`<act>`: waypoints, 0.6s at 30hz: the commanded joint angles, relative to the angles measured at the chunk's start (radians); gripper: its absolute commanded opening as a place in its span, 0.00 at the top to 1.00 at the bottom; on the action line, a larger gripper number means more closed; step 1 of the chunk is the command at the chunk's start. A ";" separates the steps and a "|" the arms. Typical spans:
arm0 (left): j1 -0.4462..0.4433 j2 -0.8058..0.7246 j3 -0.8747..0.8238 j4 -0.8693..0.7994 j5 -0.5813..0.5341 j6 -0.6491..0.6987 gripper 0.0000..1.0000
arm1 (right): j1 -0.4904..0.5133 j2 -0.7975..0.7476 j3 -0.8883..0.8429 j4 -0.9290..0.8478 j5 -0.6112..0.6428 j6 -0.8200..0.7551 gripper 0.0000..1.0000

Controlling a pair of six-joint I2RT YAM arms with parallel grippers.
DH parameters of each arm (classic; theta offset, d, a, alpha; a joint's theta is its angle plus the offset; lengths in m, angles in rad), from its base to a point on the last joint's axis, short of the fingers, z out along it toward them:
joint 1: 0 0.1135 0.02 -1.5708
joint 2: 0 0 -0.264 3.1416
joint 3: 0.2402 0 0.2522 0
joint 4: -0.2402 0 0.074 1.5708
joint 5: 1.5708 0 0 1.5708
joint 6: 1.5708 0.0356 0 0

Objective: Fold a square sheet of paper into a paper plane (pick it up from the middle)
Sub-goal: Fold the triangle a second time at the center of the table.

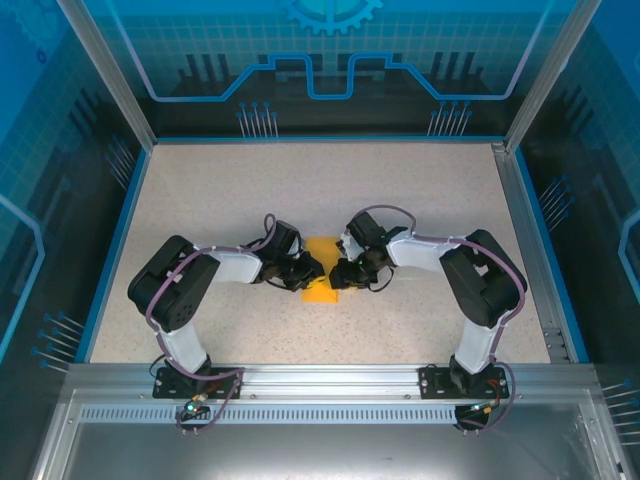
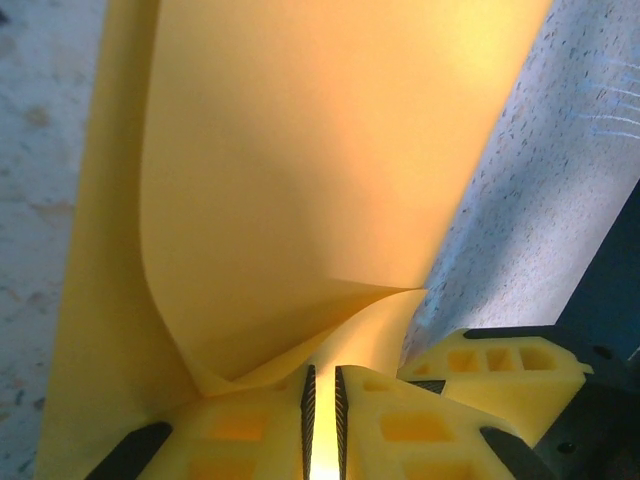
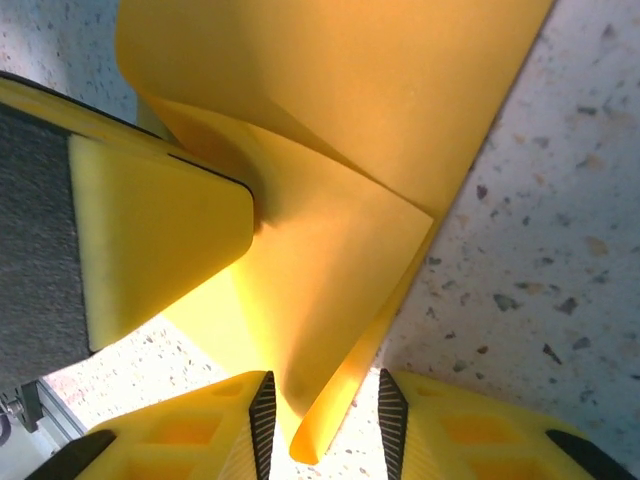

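The square sheet of paper [image 1: 321, 291] lies at the table's centre between both grippers, orange-yellow and partly folded over on itself. My left gripper [image 1: 306, 271] is slightly open at it: in the left wrist view the paper [image 2: 300, 160] curls up in front, and a thin layer runs into the narrow slit of that gripper [image 2: 322, 400]. My right gripper [image 1: 346, 272] is open. In the right wrist view a rolled fold of the paper [image 3: 330, 300] hangs loose inside the gap of this gripper [image 3: 325, 420], with space on both sides. The paper plane is not formed.
The speckled beige table [image 1: 300, 190] is walled by blue panels and metal posts, with a metal rail [image 1: 320, 385] along the near edge. The two grippers are nearly touching. The left gripper's yellow finger [image 3: 160, 230] crowds the right wrist view.
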 commanded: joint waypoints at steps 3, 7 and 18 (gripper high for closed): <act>-0.008 0.016 -0.011 0.004 -0.014 -0.009 0.83 | -0.017 -0.028 -0.019 0.058 -0.056 0.053 0.69; -0.007 0.010 -0.010 0.001 -0.014 -0.008 0.83 | -0.018 -0.019 -0.018 0.074 -0.058 0.068 0.73; -0.008 -0.028 -0.019 0.018 -0.013 -0.006 0.78 | -0.044 -0.008 -0.031 0.093 -0.048 0.094 0.84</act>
